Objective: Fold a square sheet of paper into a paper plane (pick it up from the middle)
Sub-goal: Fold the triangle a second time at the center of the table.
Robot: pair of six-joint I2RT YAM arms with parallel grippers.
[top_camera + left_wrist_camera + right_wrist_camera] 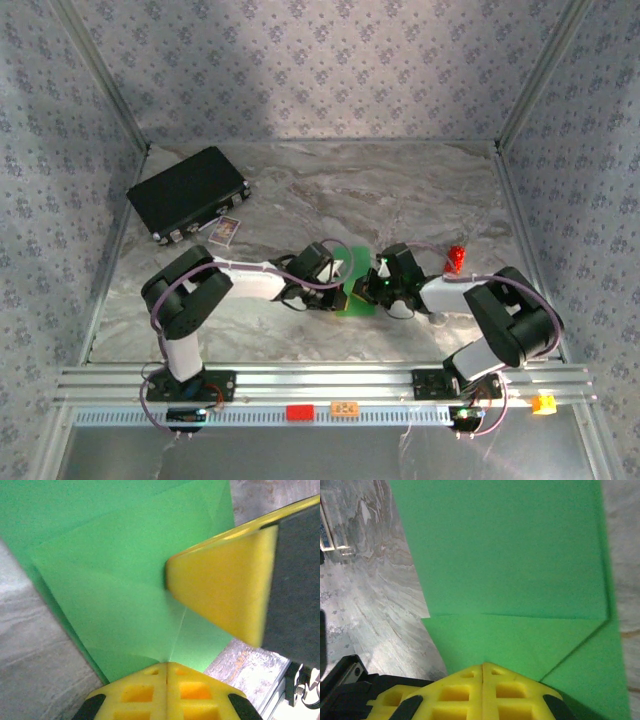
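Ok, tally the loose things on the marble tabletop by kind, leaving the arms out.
Black case: 1
Small card: 1
Green sheet of paper, creased: 1
Small red object: 1
Total: 4

The square sheet of paper (505, 555) is bright green, partly folded into flaps with sharp creases, and lies near the middle of the surface (400, 190).

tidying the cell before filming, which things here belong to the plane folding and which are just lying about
In the job: green paper, left hand, right hand.
Lying about: black case, small card, red object.
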